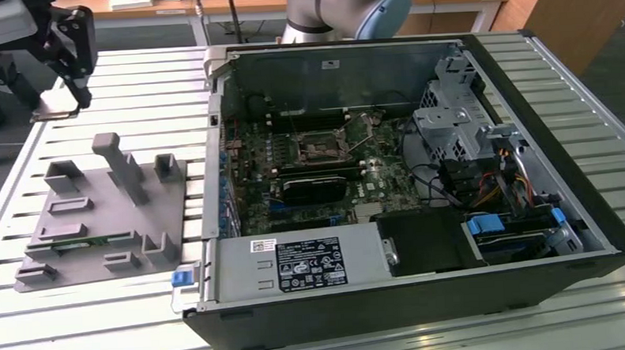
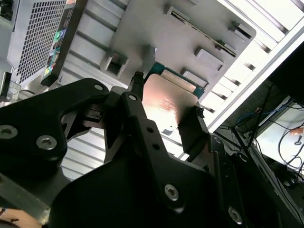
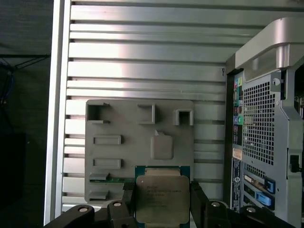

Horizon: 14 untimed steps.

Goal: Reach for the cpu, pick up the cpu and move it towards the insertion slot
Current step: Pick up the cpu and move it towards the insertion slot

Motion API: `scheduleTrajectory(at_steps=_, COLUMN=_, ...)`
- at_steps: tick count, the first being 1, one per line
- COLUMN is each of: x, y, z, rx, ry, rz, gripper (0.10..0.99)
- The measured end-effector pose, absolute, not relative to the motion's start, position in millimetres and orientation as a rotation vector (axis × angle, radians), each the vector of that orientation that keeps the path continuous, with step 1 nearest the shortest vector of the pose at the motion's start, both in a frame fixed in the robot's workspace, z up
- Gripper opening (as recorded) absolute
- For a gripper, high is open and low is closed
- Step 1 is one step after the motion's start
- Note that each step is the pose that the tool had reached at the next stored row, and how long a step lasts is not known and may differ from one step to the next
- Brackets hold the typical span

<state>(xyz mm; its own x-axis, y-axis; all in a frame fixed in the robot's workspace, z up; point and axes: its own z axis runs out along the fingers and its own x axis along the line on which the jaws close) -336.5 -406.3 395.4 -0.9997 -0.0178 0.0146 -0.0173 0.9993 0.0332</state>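
The cpu sits clamped between the two black fingers of the pincer, its silvery lid facing the first wrist view. It hangs in the air near the grey tray on the slatted counter. Toward the exterior view's right stands the open computer case. The insertion slot lies on its motherboard, well apart from the pincer.

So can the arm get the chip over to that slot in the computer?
Probably yes. The end effector grips the cpu outside the case; the case lies open and nothing seems to cover the slot.
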Motion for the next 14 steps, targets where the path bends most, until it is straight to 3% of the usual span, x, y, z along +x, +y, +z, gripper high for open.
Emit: scheduleTrajectory(at_steps=14, x=-293, y=-406, z=395, rx=0.027, ry=-3.126, rz=-0.052, gripper=0.545)
